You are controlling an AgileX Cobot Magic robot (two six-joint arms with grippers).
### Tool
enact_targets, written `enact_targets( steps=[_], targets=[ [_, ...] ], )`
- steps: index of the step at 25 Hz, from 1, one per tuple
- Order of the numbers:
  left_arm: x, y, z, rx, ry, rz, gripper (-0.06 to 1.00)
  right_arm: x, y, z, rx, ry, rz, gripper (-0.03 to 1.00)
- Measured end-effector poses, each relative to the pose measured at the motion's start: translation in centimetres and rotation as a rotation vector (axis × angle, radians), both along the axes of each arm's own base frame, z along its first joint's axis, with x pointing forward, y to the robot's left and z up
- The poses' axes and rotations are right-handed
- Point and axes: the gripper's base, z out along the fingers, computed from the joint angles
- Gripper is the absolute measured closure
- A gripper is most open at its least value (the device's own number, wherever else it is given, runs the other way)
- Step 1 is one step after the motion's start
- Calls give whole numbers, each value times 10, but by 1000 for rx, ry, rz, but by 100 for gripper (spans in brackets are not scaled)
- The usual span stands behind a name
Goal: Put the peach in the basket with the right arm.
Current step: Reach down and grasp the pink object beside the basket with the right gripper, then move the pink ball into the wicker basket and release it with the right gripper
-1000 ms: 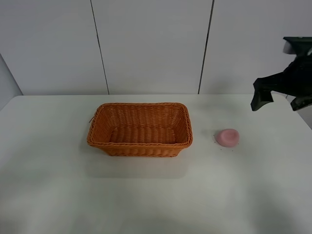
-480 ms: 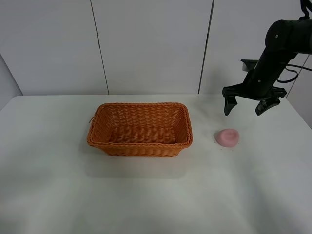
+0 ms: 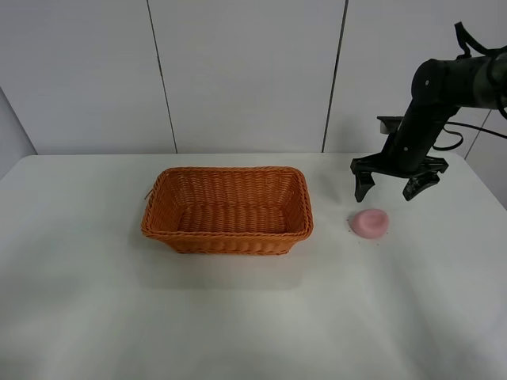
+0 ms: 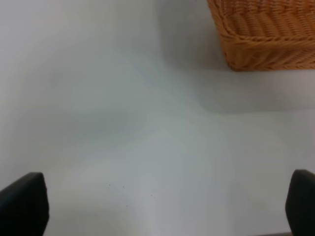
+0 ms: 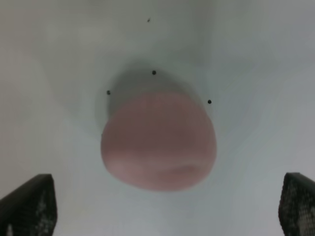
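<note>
Hovering over one peach (image 3: 370, 222) near one basket (image 3: 230, 241), right claw (image 3: 386, 192) wide open, empty.

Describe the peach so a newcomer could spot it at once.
Start at the orange-brown wicker basket on the white table. To its right lies the peach, beneath the open right gripper. It is the only small, smooth pink lump.

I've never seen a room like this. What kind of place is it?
Probably a robot lab or test room. A black robot arm hangs over a plain white table, the walls are blank white panels, and just a basket and a peach are set out, like a practice setup.
</note>
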Motion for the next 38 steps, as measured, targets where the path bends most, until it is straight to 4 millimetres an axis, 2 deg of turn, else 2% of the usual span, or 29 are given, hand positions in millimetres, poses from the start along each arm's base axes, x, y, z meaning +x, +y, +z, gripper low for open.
enact_targets(
  steps=[11,16,19,23,25,28,31,38],
  targets=[
    [0,0,0,0,0,0,-4,7,2,-63,5,107,-11,27],
    [0,0,0,0,0,0,-4,9,2,-68,8,98,-14,28],
    [0,0,0,0,0,0,-4,9,2,-68,8,98,-14,43],
    [0,0,0,0,0,0,-4,9,2,-67,9,103,-14,86],
    [0,0,0,0,0,0,-4,11,3,-62,10,98,-13,96],
    [0,0,0,0,0,0,-4,15,3,-50,11,107,-8,97],
    [0,0,0,0,0,0,-4,24,4,-29,11,92,-1,97],
    [0,0,0,0,0,0,-4,39,3,63,11,-134,8,97]
  ],
)
